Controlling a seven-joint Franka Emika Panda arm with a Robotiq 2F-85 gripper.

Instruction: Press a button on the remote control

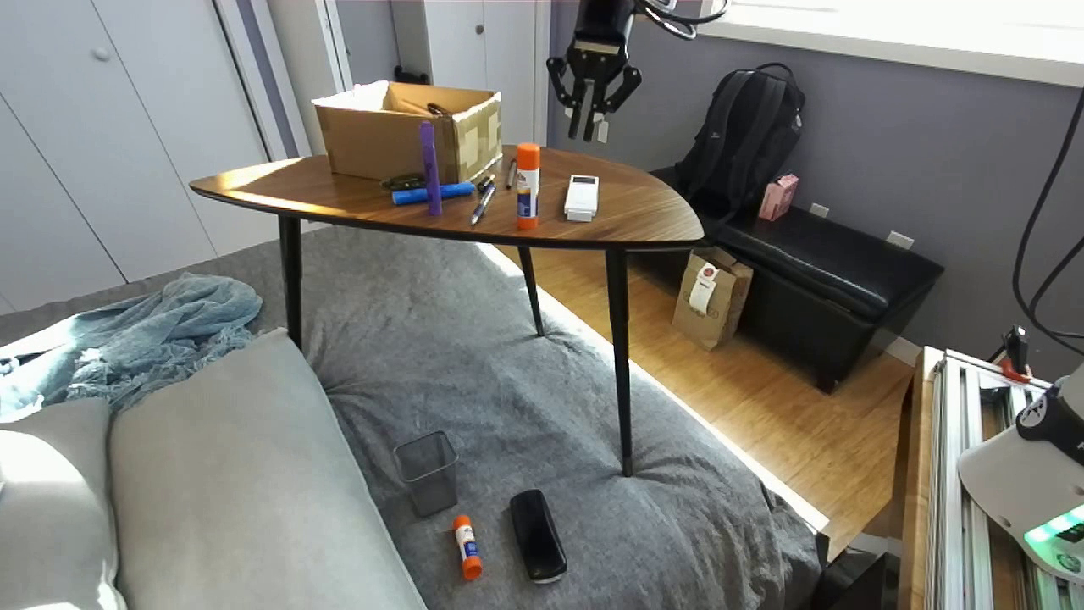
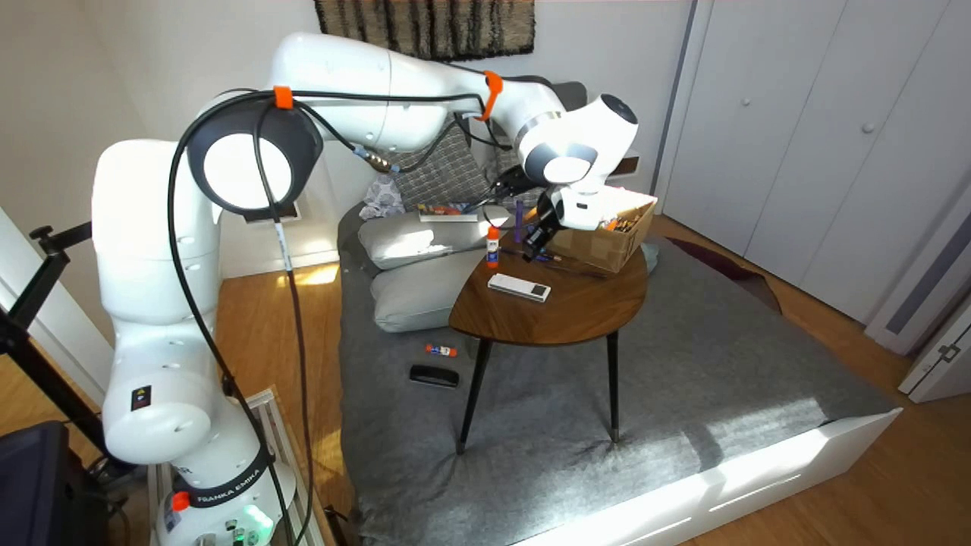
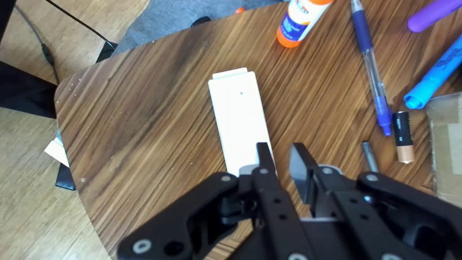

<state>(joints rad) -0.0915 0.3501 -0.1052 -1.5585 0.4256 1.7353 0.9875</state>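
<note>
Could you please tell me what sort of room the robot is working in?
Probably a bedroom in a home: both exterior views show what looks like a grey-covered bed, pale cushions on it, and white closet-style doors.

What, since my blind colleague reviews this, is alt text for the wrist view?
A partly open gripper hovers over a table, partly hiding a white remote. Right of the remote are a glue stick, pen, battery, blue marker and part of a box.

The wooden table (image 3: 144,126) bears a cardboard box (image 1: 385,146); remote control (image 3: 238,115); upright glue stick (image 1: 528,186); markers (image 1: 430,169); pen (image 3: 368,59); battery (image 3: 403,135).
</note>
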